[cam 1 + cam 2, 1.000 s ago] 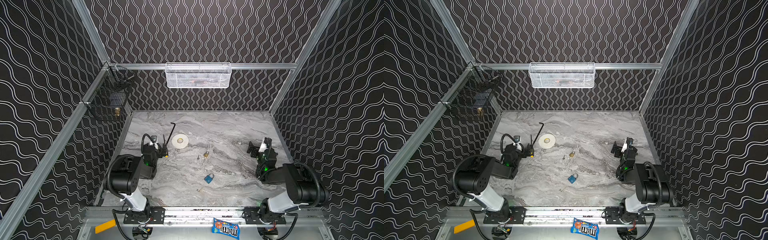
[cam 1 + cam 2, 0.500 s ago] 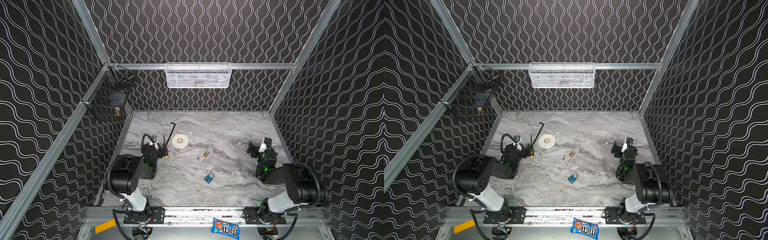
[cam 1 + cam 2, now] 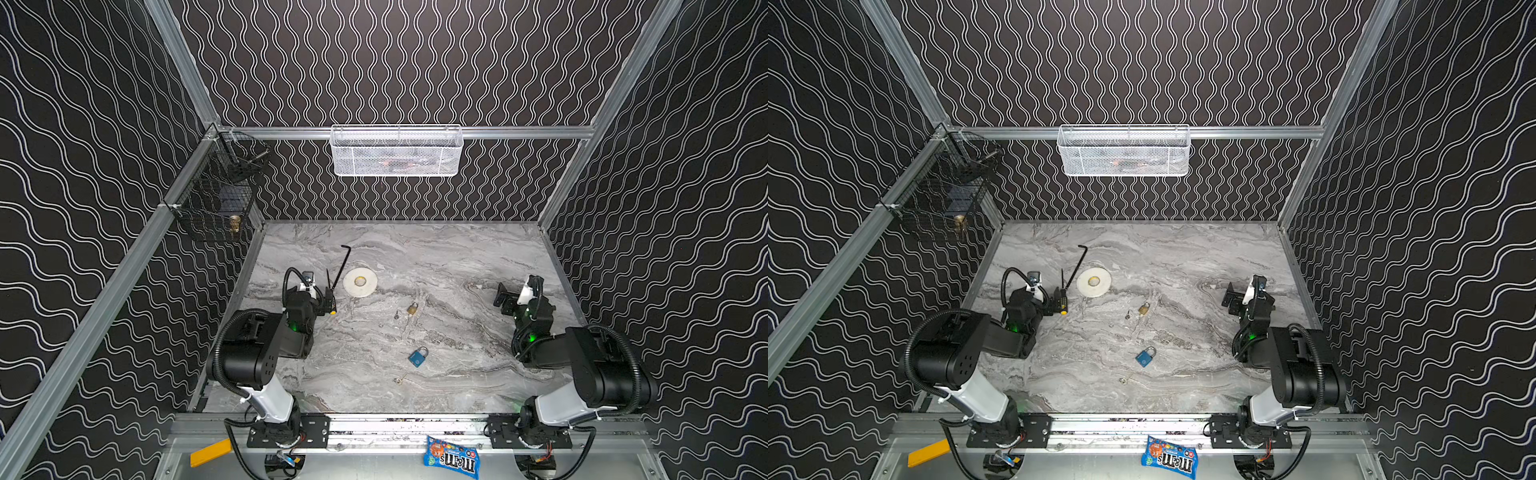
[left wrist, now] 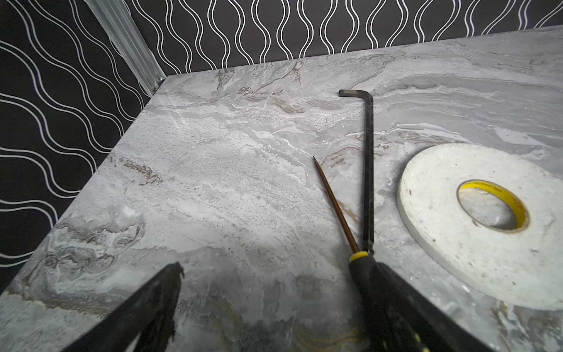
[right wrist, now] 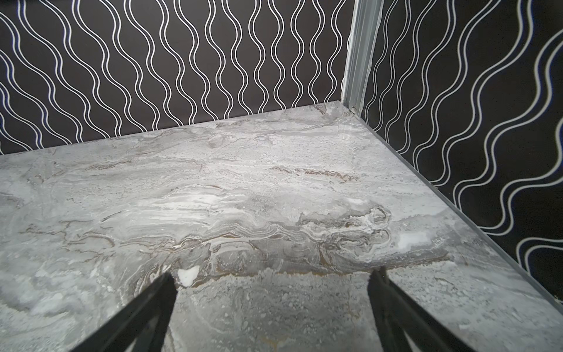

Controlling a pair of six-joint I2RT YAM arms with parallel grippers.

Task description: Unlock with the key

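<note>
Left gripper (image 4: 278, 271) and right gripper (image 5: 274, 274) both stand with jaws apart; the blue candy bag (image 3: 451, 461) reads "m&m's".

Even light from above, soft shadows.
In both top views the table (image 3: 457, 266) is bright and sharp, and the walls (image 3: 83, 208) at 9 and 3 o'clock are dark; wrist views blur the near fingers (image 4: 146, 307).

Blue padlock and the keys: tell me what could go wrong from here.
1. Two small keys lie loose: the near key by the blue padlock, the far key by the brass padlock; the wrong one may get picked.
2. Both lie flat; a pinch may slip.
3. The screwdriver lies against the open left gripper; moving off may drag it.
</note>
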